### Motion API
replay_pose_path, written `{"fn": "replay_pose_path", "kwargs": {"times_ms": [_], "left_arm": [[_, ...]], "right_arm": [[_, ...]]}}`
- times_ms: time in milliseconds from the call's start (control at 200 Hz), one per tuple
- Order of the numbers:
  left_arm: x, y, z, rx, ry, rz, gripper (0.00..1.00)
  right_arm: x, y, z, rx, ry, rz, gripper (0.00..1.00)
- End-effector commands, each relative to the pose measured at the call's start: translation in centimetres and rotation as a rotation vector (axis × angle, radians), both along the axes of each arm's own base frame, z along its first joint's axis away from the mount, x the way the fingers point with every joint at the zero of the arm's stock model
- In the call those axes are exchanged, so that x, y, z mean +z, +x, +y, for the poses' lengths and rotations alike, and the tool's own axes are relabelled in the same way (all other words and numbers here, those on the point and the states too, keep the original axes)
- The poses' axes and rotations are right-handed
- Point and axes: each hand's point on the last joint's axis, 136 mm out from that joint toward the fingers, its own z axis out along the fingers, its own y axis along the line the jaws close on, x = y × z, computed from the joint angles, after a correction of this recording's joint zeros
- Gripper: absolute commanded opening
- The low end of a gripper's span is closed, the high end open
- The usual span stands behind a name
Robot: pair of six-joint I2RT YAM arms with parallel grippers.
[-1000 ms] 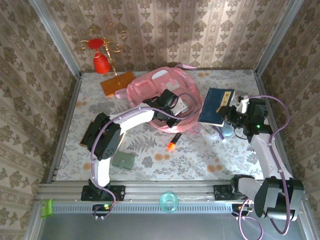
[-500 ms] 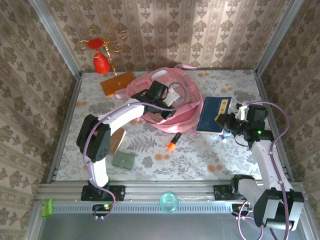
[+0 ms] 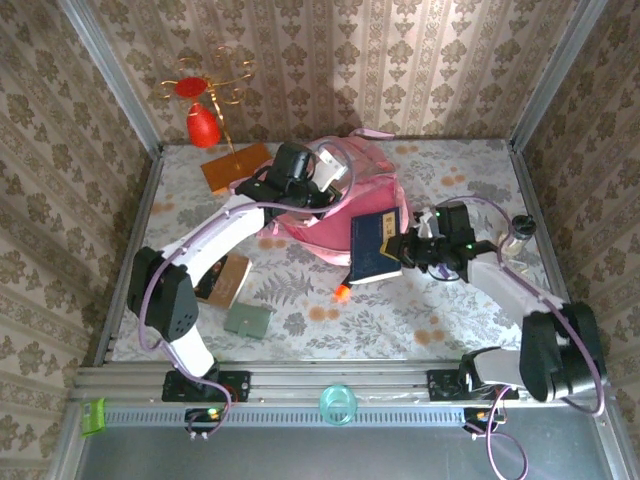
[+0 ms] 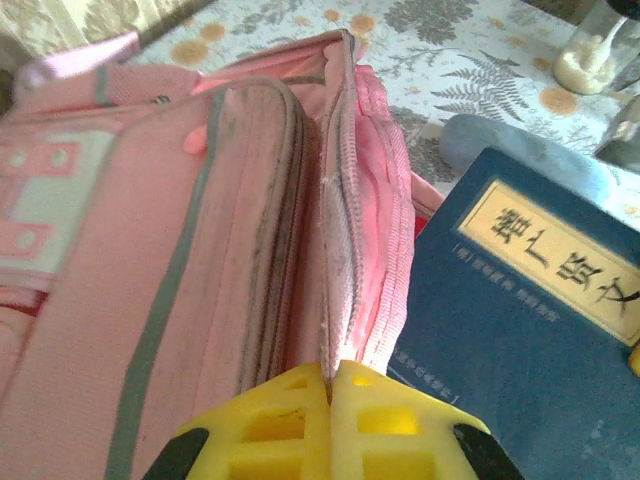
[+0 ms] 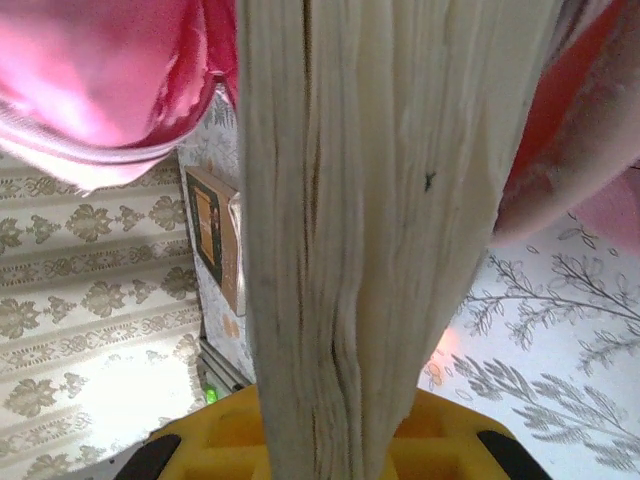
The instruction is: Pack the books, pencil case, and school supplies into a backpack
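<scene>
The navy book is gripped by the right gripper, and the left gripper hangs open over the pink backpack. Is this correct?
Not quite. The left gripper is not open: it is shut on the edge of the pink backpack, as the left wrist view shows. The navy book is indeed in the right gripper.

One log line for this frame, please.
left gripper: shut on backpack opening edge | right gripper: shut on navy book beside backpack | navy book: not yet inside
</scene>
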Motion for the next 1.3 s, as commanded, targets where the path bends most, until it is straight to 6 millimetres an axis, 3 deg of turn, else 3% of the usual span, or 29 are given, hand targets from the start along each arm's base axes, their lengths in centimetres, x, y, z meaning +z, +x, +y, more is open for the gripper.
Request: {"fn": "replay_pose_path", "kwargs": {"times_ms": [0, 125, 320, 635, 785, 1035, 1175, 1295], "left_arm": [[4.7, 1.1, 0.4, 0.012, 0.070, -0.274, 0.00], [5.2, 1.2, 0.2, 0.003, 0.162, -0.382, 0.00], [6.8, 1.2, -0.1, 0.007, 0.132, -0.425, 0.00], [9.9, 2.2, -0.2, 0.077, 0.013, -0.418, 0.00], [11.0, 2.3, -0.7, 0.080, -0.041, -0.399, 0.00], [10.6, 2.5, -1.0, 0.078, -0.063, -0.369, 0.00], [10.6, 2.6, -1.3, 0.075, -0.075, -0.359, 0.00], [10.1, 2.9, -1.3, 0.080, -0.069, -0.343, 0.00]], "right_arm": [[2.6, 3.8, 1.8, -0.025, 0.082, -0.068, 0.00], [1.5, 6.5, 2.8, -0.072, 0.127, -0.024, 0.00], [0.1, 10.9, 3.7, -0.137, 0.120, -0.004, 0.00], [0.2, 18.6, 5.9, -0.352, 0.178, -0.117, 0.00], [0.4, 21.2, 5.9, -0.508, 0.180, -0.196, 0.00], [-0.4, 24.1, 6.4, -0.720, 0.181, -0.232, 0.00], [-1.4, 25.3, 7.7, -0.750, 0.179, -0.219, 0.09], [-0.9, 24.6, 6.9, -0.716, 0.101, -0.245, 0.34]]}}
